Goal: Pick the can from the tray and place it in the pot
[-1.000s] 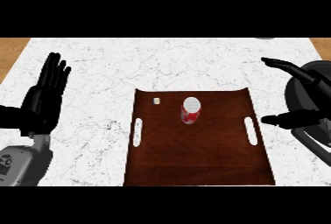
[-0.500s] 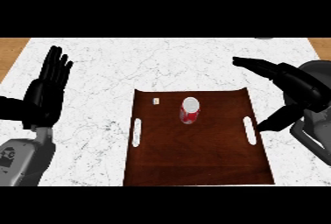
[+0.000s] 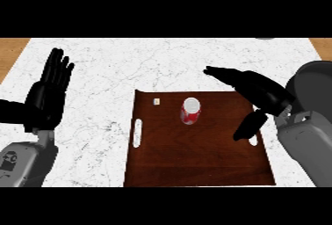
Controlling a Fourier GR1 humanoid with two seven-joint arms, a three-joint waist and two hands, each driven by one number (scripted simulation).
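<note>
At the far left, the left hand (image 3: 45, 99) rests over the white marble counter (image 3: 130, 66), fingers straight, together and pointing up the view, holding nothing.

Next comes 1 dark brown tray (image 3: 194, 158) lying flat on the counter. It has 2 white slot handles, 1 on each long side: the left slot (image 3: 137, 133) shows whole, and the right slot is mostly hidden behind the right hand's thumb. A small pale tag (image 3: 156, 102) sits near the tray's upper left corner; any writing on it is too small to read.

1 can (image 3: 190, 111) stands upright in the upper middle of the tray, its long axis vertical and its pale round top facing up. The side is red with pale marks, and no brand can be read.

To the right, the right hand (image 3: 259, 90) hangs over the tray's right part, well apart from the can. Its fingers stretch out towards the upper left, the thumb (image 3: 248, 126) hangs down apart from them, and it grasps nothing.

At the right edge is 1 dark grey rounded form (image 3: 316, 79), cut off by the frame; I cannot tell whether it is the pot.
</note>
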